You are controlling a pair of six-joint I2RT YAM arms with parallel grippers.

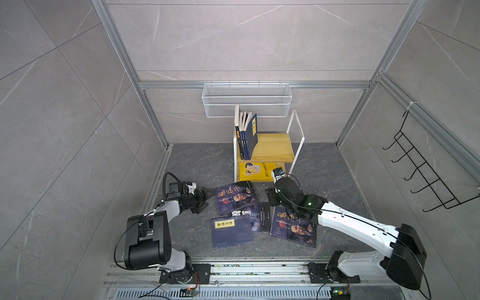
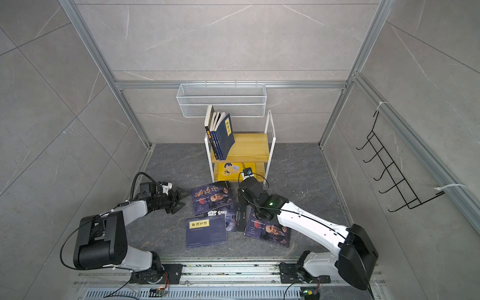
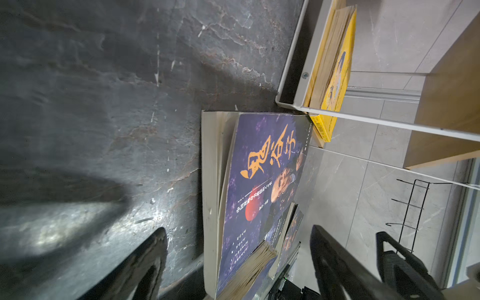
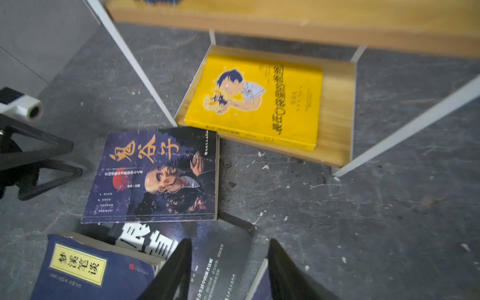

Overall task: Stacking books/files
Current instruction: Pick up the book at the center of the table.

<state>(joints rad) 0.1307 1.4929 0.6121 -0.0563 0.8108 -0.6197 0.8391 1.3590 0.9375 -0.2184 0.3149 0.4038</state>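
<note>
Four books lie flat on the dark floor. A navy book with gold calligraphy and an old man's portrait [image 1: 235, 197] [image 3: 259, 181] [image 4: 155, 176] lies farthest back. A black book [image 1: 255, 215] [image 4: 223, 249] sits partly under it. A navy book with a yellow label [image 1: 231, 232] [image 4: 78, 267] lies nearest. A second portrait book [image 1: 293, 230] is partly hidden by my right arm. My left gripper [image 1: 206, 198] [image 3: 238, 228] is open, its fingers just short of the far portrait book's left edge. My right gripper [image 1: 270, 200] [image 4: 230, 240] hangs open over the black book's corner.
A white-framed wooden shelf [image 1: 272, 145] stands at the back, with several books [image 1: 245, 137] upright on its top board and a yellow book [image 1: 255, 171] [image 4: 259, 101] flat on the lower one. A wire basket [image 1: 246, 100] hangs behind, and a black hook rack [image 1: 420, 168] is on the right wall.
</note>
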